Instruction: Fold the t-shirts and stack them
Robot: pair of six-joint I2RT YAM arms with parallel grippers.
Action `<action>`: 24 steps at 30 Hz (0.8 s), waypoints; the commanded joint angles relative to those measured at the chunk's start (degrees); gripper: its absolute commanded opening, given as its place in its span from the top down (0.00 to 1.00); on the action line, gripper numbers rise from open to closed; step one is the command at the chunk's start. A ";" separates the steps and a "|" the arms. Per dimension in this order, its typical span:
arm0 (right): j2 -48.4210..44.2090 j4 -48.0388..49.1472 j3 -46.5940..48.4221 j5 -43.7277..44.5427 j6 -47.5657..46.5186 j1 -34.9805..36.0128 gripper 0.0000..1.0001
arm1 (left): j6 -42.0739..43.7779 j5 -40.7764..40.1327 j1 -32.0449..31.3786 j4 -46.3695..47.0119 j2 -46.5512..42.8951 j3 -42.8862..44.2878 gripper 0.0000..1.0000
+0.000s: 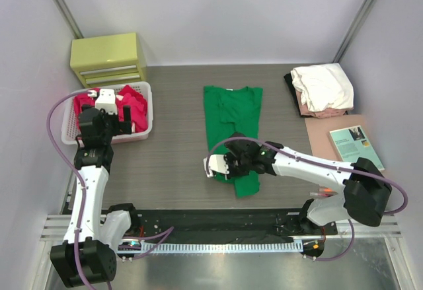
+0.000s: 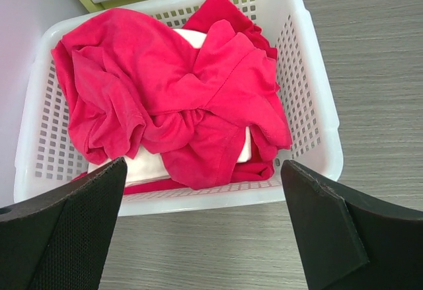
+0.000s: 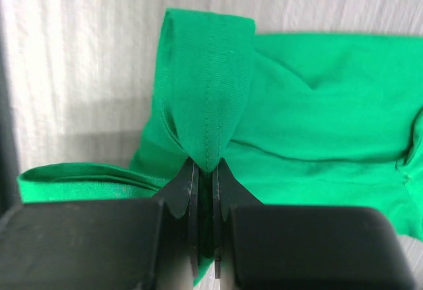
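Green t-shirt fold sits clamped inside right pincer; left pincer gapes wide.

The green shirt lies in the middle, folded narrow, collar far, near hem lifted. The red shirts sit crumpled in the basket, far left. A white shirt lies far right on a pink shirt and a black shirt.

At the middle of the table we find the spread t-shirt, its collar toward the far edge. At far left sits the basket with crumpled t-shirts in it and the drawer unit behind it. At far right we see the folded stack; before it, the book lies on a mat. The right gripper is at the spread t-shirt's near-left corner, and the left gripper is above the basket's near side.
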 commanded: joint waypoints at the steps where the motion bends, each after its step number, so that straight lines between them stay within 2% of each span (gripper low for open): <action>1: 1.17 3.06 2.91 -1.83 -3.51 -2.44 0.99 | 0.69 1.20 0.47 1.02 -0.97 0.12 0.00; 6: 2.14 3.24 5.98 -3.32 -4.13 -4.64 0.99 | 0.69 1.64 0.56 0.84 -0.80 -0.59 0.00; 9: 1.43 -0.09 9.93 -7.18 -2.98 -4.12 0.99 | 0.87 1.82 0.47 0.75 -0.89 -0.68 0.00; 15: 3.01 -2.03 14.34 -7.27 -3.68 -4.02 0.99 | 0.34 2.70 0.47 0.66 -0.18 -1.29 0.00; 20: 5.73 -2.12 16.09 -9.65 -3.42 -6.66 0.99 | 0.69 2.87 0.47 0.49 -1.41 -1.38 0.00; 24: 7.58 -3.70 19.77 -15.26 -1.06 -9.47 0.99 | 0.95 3.14 0.47 0.05 -1.50 -1.91 0.00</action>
